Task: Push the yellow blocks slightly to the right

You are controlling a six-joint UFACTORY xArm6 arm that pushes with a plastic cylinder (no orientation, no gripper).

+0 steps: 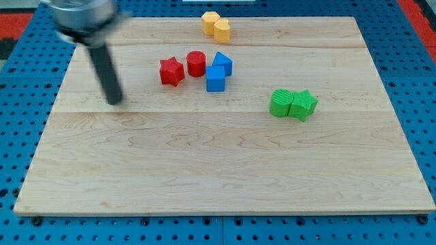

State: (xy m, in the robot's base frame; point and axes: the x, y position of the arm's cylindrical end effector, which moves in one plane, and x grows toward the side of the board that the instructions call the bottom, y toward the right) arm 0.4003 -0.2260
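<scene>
Two yellow blocks sit touching at the view's top edge of the wooden board: a hexagonal one [210, 21] on the left and a rounder one [222, 29] just right and below it. My tip [115, 101] rests on the board far to the lower left of them, left of the red star. The rod rises up and to the left from it, blurred.
A red star [171, 71] and a red cylinder [196, 63] stand next to two blue blocks [215, 78] [222, 62] below the yellow ones. Two green blocks [280, 103] [303, 104] touch at the right. The board [218, 170] lies on a blue perforated table.
</scene>
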